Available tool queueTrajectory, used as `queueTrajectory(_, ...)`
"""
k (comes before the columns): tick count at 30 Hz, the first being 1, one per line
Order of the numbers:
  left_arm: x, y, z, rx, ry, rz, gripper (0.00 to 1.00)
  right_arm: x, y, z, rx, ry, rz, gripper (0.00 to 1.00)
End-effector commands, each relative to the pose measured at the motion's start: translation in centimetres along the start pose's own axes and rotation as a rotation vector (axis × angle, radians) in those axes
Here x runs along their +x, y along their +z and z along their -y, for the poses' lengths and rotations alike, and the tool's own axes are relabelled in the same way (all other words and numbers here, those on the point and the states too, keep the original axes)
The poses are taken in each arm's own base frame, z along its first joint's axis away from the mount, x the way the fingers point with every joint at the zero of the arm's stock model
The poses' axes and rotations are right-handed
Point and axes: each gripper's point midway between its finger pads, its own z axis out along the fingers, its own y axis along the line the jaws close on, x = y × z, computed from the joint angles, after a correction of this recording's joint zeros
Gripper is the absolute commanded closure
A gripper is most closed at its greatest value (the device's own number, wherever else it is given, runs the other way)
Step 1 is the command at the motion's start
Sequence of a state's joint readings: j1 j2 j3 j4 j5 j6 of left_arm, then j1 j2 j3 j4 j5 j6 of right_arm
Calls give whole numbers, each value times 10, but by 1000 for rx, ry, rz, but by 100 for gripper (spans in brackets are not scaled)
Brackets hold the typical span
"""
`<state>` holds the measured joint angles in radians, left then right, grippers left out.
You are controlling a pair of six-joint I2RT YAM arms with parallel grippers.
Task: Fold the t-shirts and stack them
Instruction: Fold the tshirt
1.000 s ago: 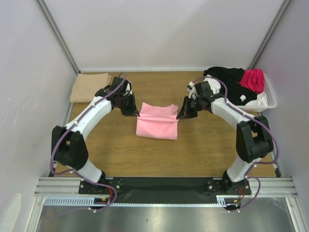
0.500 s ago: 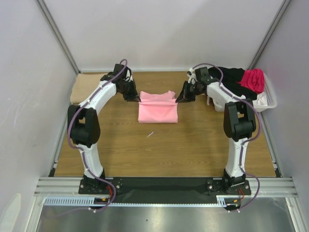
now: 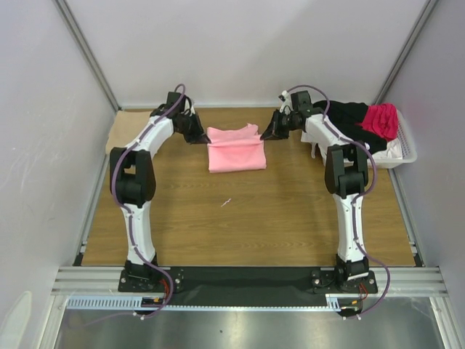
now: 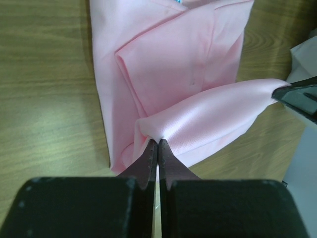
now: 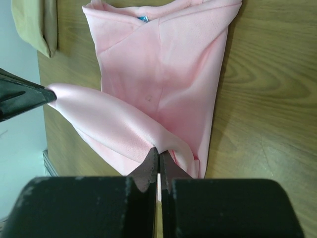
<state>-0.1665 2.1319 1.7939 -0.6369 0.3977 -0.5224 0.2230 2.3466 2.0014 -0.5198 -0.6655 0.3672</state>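
Observation:
A light pink t-shirt (image 3: 235, 151) lies partly folded on the wooden table, towards the back. My left gripper (image 3: 206, 137) is shut on its left corner and my right gripper (image 3: 264, 135) is shut on its right corner. Between them the held edge hangs raised over the rest of the shirt. In the left wrist view the gripper (image 4: 157, 144) pinches pink t-shirt cloth (image 4: 188, 64). The right wrist view shows the same, the gripper (image 5: 158, 151) nipping the pink t-shirt (image 5: 168, 64). A folded tan t-shirt (image 5: 34, 22) lies at the back left, and is also seen from above (image 3: 116, 133).
A white basket (image 3: 405, 151) at the back right holds a black t-shirt (image 3: 347, 116), a magenta t-shirt (image 3: 381, 120) and a white t-shirt (image 3: 386, 149). A small pale scrap (image 3: 227, 202) lies on the table in front of the pink shirt. Walls close off the back and sides.
Both arms have stretched towards the back of the table, still shut on the pink shirt. The shirt has moved away from the bases with them.

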Motion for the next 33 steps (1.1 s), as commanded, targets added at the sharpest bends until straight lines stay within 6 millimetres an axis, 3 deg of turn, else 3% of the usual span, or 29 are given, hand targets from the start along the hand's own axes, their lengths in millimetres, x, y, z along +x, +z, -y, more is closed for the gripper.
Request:
queueTrajectory(1, -20, -8, 20, 75, 35, 38, 100, -12, -10, -9, -31, -22, 14, 100)
queueTrajectory(5, 0, -20, 16, 56, 71, 20, 100, 4, -24, -9, -8, -39, -6, 100)
queueTrajectory(6, 12, -28, 13, 43, 80, 6, 100, 21, -23, 0, 14, -16, -38, 100)
queueTrajectory(8, 27, -34, 5, 14, 100, -8, 100, 28, -37, -8, 17, -25, -31, 100)
queueTrajectory(9, 49, -33, -4, -5, 94, -49, 100, 38, -39, -6, 20, -13, -45, 100)
queueTrajectory(11, 64, -49, 0, 5, 109, -43, 100, 65, -50, -9, 28, -1, -74, 100)
queueTrajectory(12, 90, -45, -9, -11, 100, -89, 100, 73, -54, -11, 39, -5, -75, 100)
queueTrajectory(13, 96, -57, -4, -2, 107, -74, 100, 97, -55, -2, 58, 20, -114, 100)
queueTrajectory(14, 108, -59, -6, -9, 108, -86, 100, 101, -65, -15, 50, -3, -103, 100)
queueTrajectory(15, 131, -58, -14, -28, 101, -133, 100, 110, -67, -16, 54, 2, -114, 100)
queueTrajectory(16, 140, -61, -14, -30, 99, -139, 99, 133, -68, -8, 68, 29, -151, 100)
queueTrajectory(19, 176, -76, -21, -53, 92, -165, 99, 156, -82, -20, 63, 30, -164, 100)
queueTrajectory(20, 181, -86, -18, -44, 100, -144, 100, 174, -88, -20, 68, 40, -179, 100)
queueTrajectory(21, 199, -87, -29, -71, 89, -173, 100, 182, -91, -23, 71, 44, -185, 100)
queueTrajectory(23, 211, -96, -35, -83, 70, -166, 100, 206, -97, -18, 97, 64, -212, 100)
queueTrajectory(27, 236, -118, -43, -84, 38, -152, 100, 231, -112, -32, 88, 60, -209, 100)
queueTrajectory(33, 265, -134, -46, -94, 15, -175, 100, 271, -119, -39, 83, 71, -274, 100)
